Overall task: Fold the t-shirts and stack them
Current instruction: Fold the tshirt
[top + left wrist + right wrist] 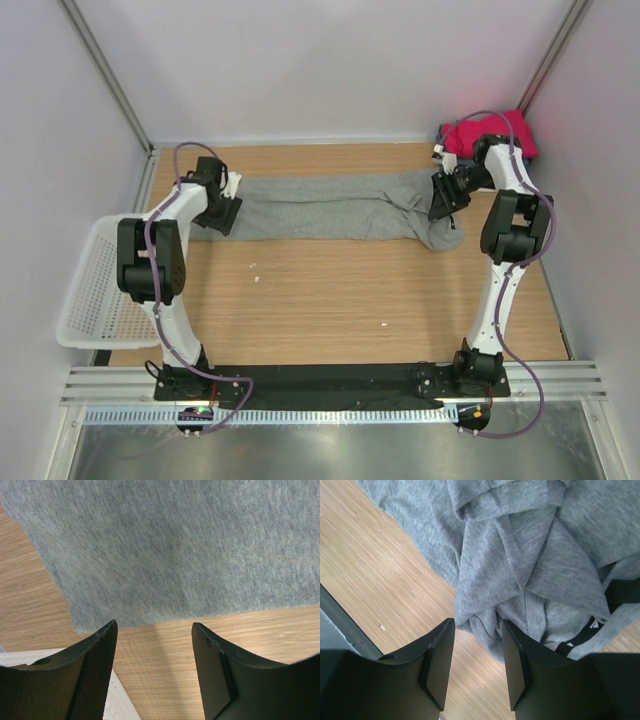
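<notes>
Top external view: grey t-shirt [320,205], stretched lengthwise on the desk [330,300]. I see my left pincer [153,626] spread and empty at its left end, right pincer [478,625] spread over its bunched right end; magenta t-shirt [490,135] behind that end.

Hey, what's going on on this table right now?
Two robot arms are working on a grey t-shirt stretched across the far side of the table. The left hand is open just off its left end, holding nothing. The right hand sits at the bunched right end; a grip is unclear. A magenta shirt lies in the far right corner.
</notes>
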Available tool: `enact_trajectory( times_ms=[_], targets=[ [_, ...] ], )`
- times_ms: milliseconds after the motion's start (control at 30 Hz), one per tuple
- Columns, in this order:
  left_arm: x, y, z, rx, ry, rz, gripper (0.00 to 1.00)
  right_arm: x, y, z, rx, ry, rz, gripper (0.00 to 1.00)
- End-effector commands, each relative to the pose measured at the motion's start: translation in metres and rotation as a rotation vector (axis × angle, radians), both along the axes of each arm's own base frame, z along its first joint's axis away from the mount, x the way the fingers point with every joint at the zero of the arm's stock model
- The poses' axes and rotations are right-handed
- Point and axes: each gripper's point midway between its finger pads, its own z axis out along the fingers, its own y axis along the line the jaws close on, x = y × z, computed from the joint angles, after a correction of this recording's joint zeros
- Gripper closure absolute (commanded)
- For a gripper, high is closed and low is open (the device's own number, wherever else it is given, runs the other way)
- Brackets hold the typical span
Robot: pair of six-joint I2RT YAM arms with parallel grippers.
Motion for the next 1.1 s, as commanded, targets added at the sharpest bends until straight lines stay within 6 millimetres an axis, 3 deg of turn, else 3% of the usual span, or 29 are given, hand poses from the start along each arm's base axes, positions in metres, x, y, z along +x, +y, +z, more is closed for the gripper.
enact_trajectory(
  times_ms=[0, 267, 433, 800, 1067],
  targets=[
    [0.014, 0.003, 0.014, 0.001, -0.065, 0.025, 0.37, -0.018, 0.013, 0.011, 0.082, 0.089, 0.015, 0.52],
    [0.028, 0.017, 0.018, 0.024, -0.112, 0.072, 0.37, -0.026, 0.018, -0.003, 0.127, 0.152, 0.031, 0.52],
    [0.031, 0.025, 0.007, 0.037, -0.095, 0.097, 0.37, -0.028, 0.02, -0.009, 0.146, 0.172, 0.031, 0.55],
    [0.027, 0.036, -0.02, 0.055, -0.037, 0.119, 0.38, -0.034, 0.018, -0.01, 0.133, 0.168, 0.052, 0.84],
    [0.018, 0.037, -0.03, 0.062, -0.015, 0.118, 0.38, -0.029, 0.012, -0.012, 0.1, 0.147, 0.036, 0.98]
  ],
)
